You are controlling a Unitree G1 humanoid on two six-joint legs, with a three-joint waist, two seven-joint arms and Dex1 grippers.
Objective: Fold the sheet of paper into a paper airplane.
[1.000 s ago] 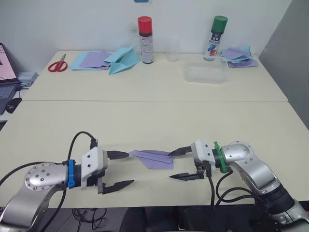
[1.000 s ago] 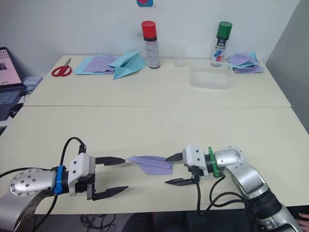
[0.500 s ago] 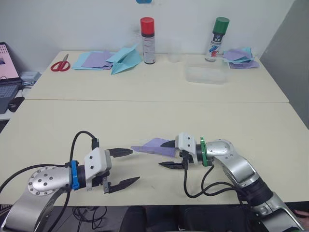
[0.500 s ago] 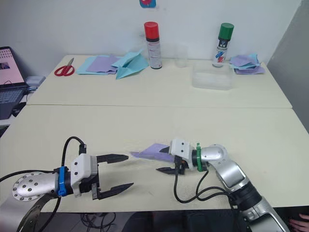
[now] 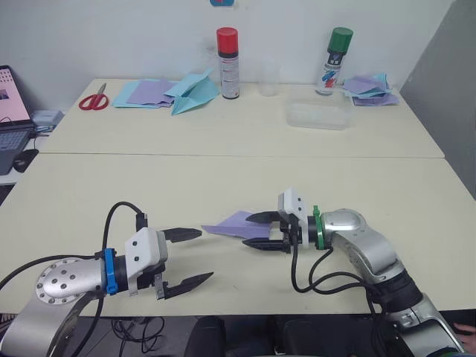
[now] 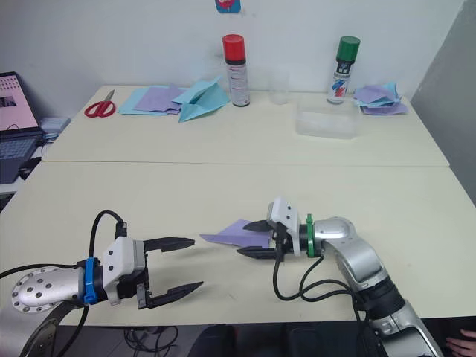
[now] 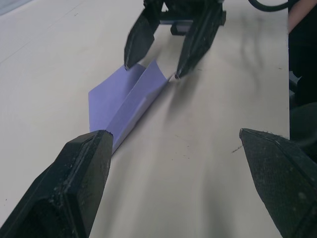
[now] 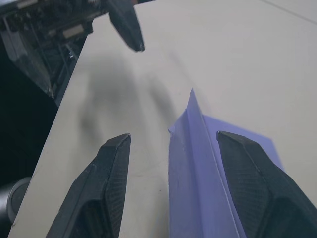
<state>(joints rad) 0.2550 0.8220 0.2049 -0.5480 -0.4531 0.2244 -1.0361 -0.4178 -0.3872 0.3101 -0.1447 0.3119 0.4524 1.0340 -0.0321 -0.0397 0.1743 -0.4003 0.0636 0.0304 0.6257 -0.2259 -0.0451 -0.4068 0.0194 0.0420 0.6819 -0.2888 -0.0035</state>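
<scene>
The folded plane (image 5: 236, 224) lies on the bench (image 5: 223, 178) as the right gripper (image 5: 262, 230), fingers parted, straddles its tail to grip; the left gripper (image 5: 192, 257) waits wide open, empty, by the nose.

Two cream tables (image 5: 223, 178) abut along a seam. On the far table: red-handled scissors (image 5: 92, 100) at the robot's left; beside them a stack of light blue and lavender sheets (image 5: 145, 92), with a light blue paper plane (image 5: 190, 92) at its edge; a red-capped spray can (image 5: 227, 62); a clear cup (image 5: 268, 78); a clear plastic container (image 5: 317, 114); a green-capped spray can (image 5: 334, 59); crumpled purple and blue scraps (image 5: 366, 85). A laptop (image 5: 10, 119) sits at the far left edge.
</scene>
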